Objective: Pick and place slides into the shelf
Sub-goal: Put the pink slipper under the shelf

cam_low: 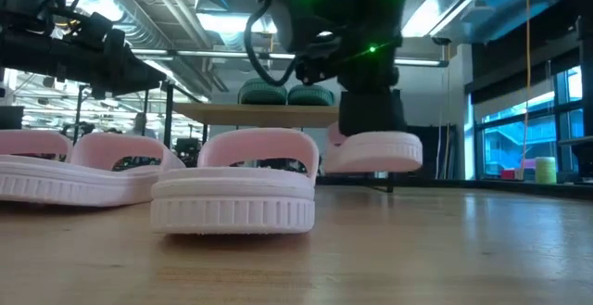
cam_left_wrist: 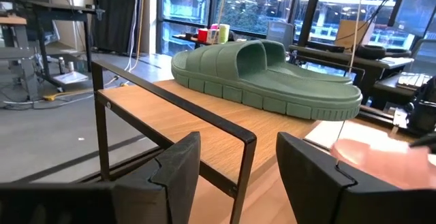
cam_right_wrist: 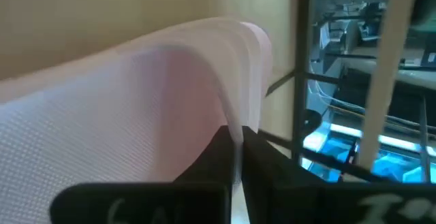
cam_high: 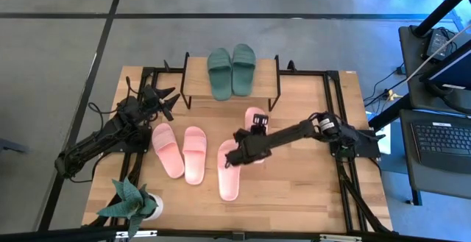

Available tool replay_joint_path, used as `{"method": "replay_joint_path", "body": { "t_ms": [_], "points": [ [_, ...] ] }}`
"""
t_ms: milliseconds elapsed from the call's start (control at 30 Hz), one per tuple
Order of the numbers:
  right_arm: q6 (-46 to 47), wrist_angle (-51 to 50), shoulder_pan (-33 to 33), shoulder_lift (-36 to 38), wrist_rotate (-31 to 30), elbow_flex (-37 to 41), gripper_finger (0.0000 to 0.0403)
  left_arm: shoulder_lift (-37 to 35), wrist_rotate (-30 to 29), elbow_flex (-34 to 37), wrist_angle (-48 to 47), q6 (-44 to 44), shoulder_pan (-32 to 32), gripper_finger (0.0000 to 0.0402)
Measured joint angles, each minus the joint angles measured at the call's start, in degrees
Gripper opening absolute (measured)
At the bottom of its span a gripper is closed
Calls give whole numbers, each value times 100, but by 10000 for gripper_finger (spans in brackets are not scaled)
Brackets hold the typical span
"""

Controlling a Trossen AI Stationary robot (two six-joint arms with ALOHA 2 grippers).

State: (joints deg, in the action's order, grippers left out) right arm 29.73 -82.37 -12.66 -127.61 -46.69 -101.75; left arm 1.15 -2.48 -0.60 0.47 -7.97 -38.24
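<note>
The shelf [cam_high: 195,87] stands at the table's far side, with the dark green pair [cam_high: 231,70] lying soles down on its plank top. Three pink slides rest on their soles: two side by side [cam_high: 178,152] and one nearer the middle [cam_high: 228,176]. The fourth pink slide [cam_high: 255,117] sits partly under my right gripper [cam_high: 246,145], which is shut on it. My left gripper [cam_left_wrist: 235,176] is open and holds nothing. It hovers by the shelf's left end [cam_left_wrist: 170,108], facing a green slide [cam_left_wrist: 272,74]. My right gripper [cam_right_wrist: 238,139] pinches the pink slide's strap at its edge [cam_right_wrist: 235,115] between the two fingers, coming from above and pointing down. In the low view the slide [cam_low: 371,152] hangs below the gripper roughly level, its sole a little above the tabletop.
A potted plant [cam_high: 136,201] stands at the table's near left corner. Black frame rails [cam_high: 331,117] run along the table's sides. Bare plank shows on the shelf to the left [cam_high: 195,80] and right [cam_high: 266,76] of the green pair. A desk with a keyboard [cam_high: 438,139] stands beyond the right edge.
</note>
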Motion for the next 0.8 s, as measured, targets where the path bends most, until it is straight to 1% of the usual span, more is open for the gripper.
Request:
{"method": "replay_joint_path", "body": {
  "t_ms": [133, 333, 467, 700, 800],
  "points": [
    [-251, 262, 214, 205, -9, 155, 14, 2, 0, 0, 0, 11, 1, 186],
    [-928, 1779, 355, 980, 19, 1349, 13, 2, 0, 0, 0, 105, 2, 186],
    [-1088, 2461, 459, 1397, 8, 1931, 13, 2, 0, -1, 1, 106, 2, 186],
    [-1352, 3214, 776, 1423, -2, 2397, 13, 1, 0, -2, 2, 103, 0, 186],
    [-1365, 3299, 867, 1403, 17, 2501, 13, 1, 0, -2, 2, 103, 1, 186]
  ]
}}
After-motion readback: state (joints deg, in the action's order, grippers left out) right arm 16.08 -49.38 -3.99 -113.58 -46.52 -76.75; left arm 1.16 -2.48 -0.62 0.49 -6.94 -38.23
